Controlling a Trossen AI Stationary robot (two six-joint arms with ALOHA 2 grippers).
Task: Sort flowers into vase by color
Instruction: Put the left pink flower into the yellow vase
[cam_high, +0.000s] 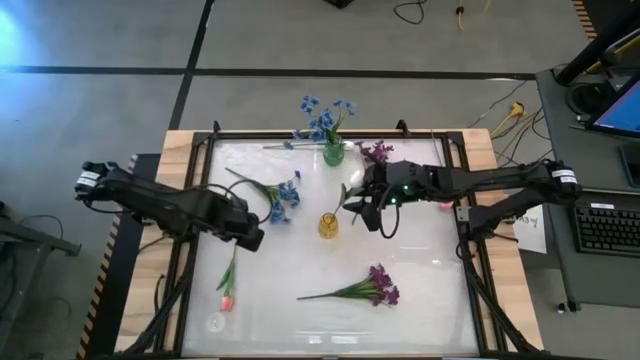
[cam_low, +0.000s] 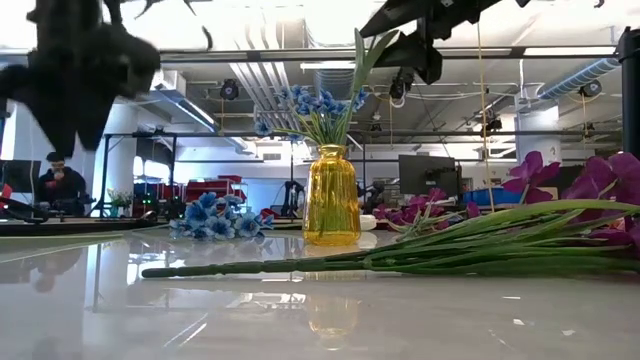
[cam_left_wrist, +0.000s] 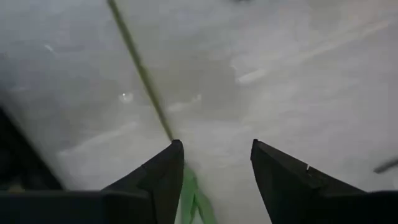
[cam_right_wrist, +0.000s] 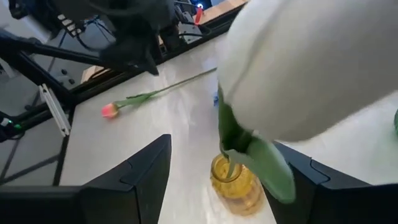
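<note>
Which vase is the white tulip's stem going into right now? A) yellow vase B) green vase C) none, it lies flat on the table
A: the right wrist view shows the white tulip upright, its stem reaching down into the mouth of the yellow vase.

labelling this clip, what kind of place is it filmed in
Most likely a robotics lab or workshop. The glossy table sits on a bare concrete floor with loose cables, a keyboard lies beside it, and the low view shows exposed ceiling ducts and monitors behind.
</note>
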